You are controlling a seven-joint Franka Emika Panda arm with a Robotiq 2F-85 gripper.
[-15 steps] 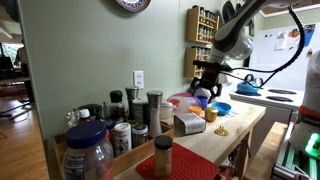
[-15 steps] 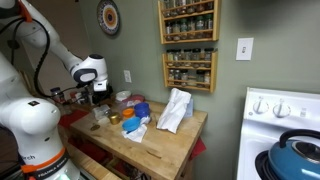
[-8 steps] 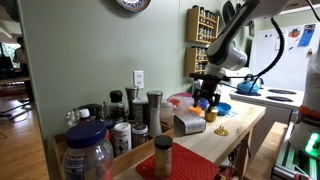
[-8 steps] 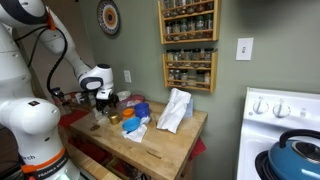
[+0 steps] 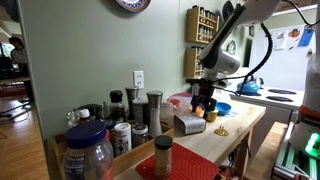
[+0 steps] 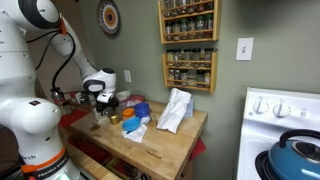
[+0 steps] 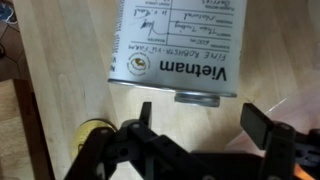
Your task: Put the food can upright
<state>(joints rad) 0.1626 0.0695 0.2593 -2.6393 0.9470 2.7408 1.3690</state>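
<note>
The food can lies on its side on the wooden counter, pale label with "Vietnam" print facing the wrist view and a metal rim toward me. In an exterior view it lies near the counter's middle. My gripper is open and empty, fingers spread wide, just beyond its near end. It hangs beside the can in both exterior views. A small yellow-orange jar stands close beside the gripper.
Dark-lidded spice jars and a plastic bottle crowd the counter's near end. A blue bowl sits behind the can. A white cloth lies on the counter, a spice rack hangs above, a stove stands beside.
The arm has come down and the gripper has dropped lower toward the can. The can has not moved.
</note>
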